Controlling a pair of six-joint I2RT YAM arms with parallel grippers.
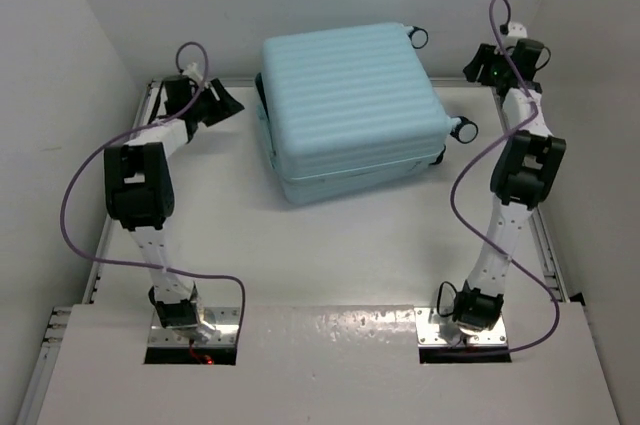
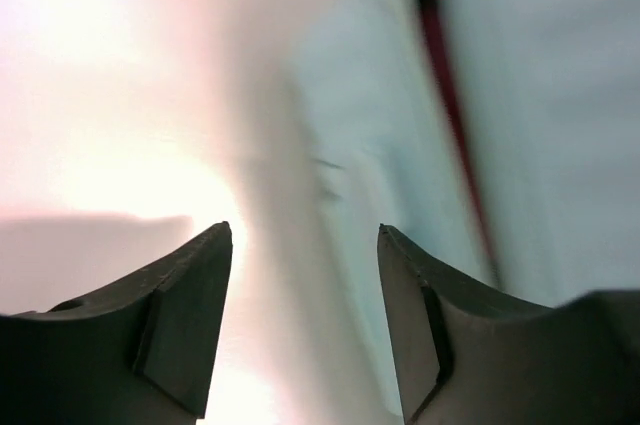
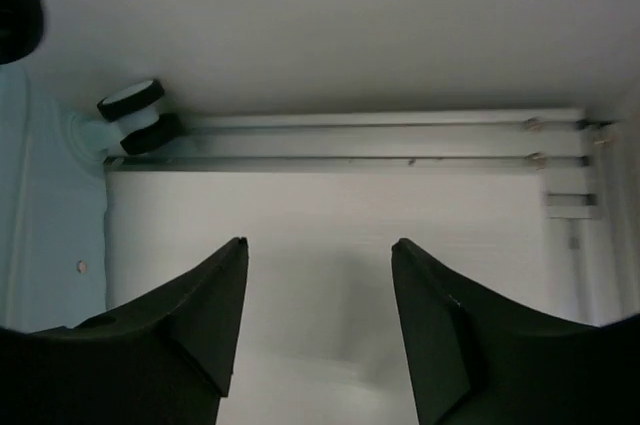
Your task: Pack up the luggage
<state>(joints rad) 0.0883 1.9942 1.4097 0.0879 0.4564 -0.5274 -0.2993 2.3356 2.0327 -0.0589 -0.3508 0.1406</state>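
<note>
Left claw (image 2: 305, 237) and right claw (image 3: 320, 247) gape empty, flanking the luggage (image 1: 350, 110) at the table's (image 1: 350, 255) far edge; its stiff, slick shell is likely best gripped at the seam.

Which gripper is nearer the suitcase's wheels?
Right. The right gripper hovers beside the wheels; the left gripper is at the suitcase's opposite side.

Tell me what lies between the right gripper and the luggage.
Nothing but bare white table. The right wrist view shows it, with the right gripper open over it and the luggage off to one side.
</note>
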